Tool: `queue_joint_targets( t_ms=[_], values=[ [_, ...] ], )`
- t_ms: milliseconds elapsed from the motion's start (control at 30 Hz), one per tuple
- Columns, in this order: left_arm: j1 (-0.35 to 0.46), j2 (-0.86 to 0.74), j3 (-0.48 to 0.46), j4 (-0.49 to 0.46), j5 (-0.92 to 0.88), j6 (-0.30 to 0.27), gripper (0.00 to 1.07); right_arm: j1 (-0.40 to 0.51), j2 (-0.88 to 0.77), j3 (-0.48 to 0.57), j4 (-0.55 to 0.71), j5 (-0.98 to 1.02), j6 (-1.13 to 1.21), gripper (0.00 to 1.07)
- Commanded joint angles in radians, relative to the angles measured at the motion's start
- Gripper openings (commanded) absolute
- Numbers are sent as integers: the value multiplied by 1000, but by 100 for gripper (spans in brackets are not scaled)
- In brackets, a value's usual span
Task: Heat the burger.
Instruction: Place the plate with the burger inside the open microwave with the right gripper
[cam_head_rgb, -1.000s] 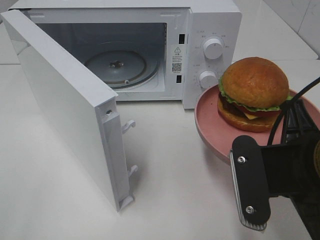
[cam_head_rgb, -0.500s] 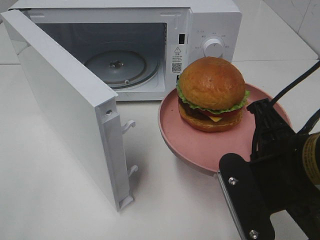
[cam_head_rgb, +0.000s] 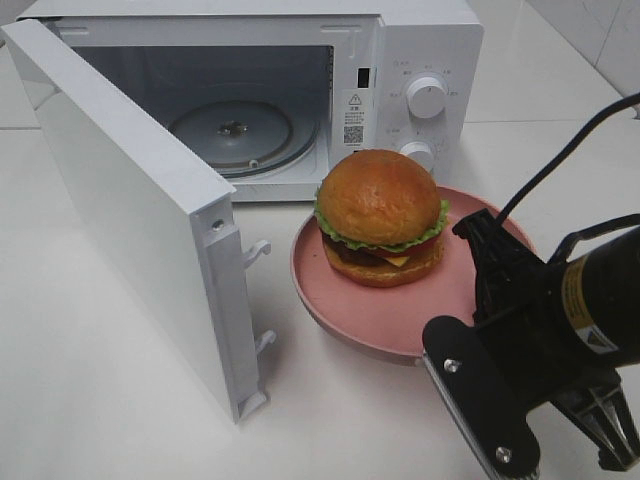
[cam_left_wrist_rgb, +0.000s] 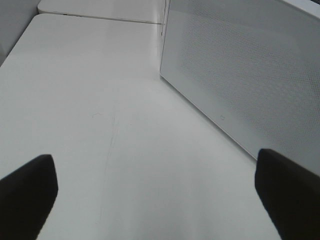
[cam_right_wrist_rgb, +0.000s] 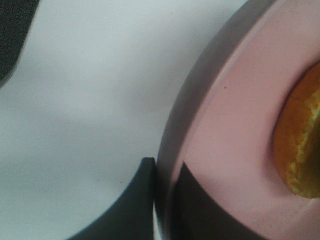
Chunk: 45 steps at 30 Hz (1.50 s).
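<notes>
The burger (cam_head_rgb: 380, 215), with a glossy brown bun and green lettuce, sits on a pink plate (cam_head_rgb: 365, 322). The plate is held just above the table, in front of the microwave's control panel. My right gripper (cam_head_rgb: 470, 232) is shut on the plate's right rim. In the right wrist view its dark fingers (cam_right_wrist_rgb: 145, 200) pinch the pink rim (cam_right_wrist_rgb: 235, 130), with the bun's edge (cam_right_wrist_rgb: 300, 145) at the side. My left gripper (cam_left_wrist_rgb: 157, 200) is open and empty over bare table, beside the outer face of the microwave door (cam_left_wrist_rgb: 250, 75). It does not show in the exterior high view.
The white microwave (cam_head_rgb: 425, 45) stands at the back with its door (cam_head_rgb: 140, 220) swung wide open to the left. The glass turntable (cam_head_rgb: 235, 130) inside is bare. Two knobs (cam_head_rgb: 428, 97) are on its right panel. The door's latch hooks (cam_head_rgb: 257, 250) stick out near the plate.
My right gripper has carried the plate and burger leftward and toward the front, from the far right to in front of the control panel. The left gripper stayed open.
</notes>
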Motion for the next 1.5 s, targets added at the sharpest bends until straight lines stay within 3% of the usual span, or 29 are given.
queue_joint_targets(
  t_ms=[33, 200, 433, 800, 1500],
  values=[
    [2, -24, 2, -4, -5, 0, 100, -33, 9, -37, -5, -76, -71, 0],
    [2, -24, 2, -4, -5, 0, 100, -73, 36, -71, 39, -103, -168, 0],
    [2, -24, 2, -4, -5, 0, 100, -148, 110, -131, 260, -145, -480, 0],
    [2, -24, 2, -4, -5, 0, 100, -214, 203, -208, 502, -181, -814, 0],
    [2, -24, 2, -3, -5, 0, 100, -214, 351, -353, 495, -235, -846, 0]
  ],
)
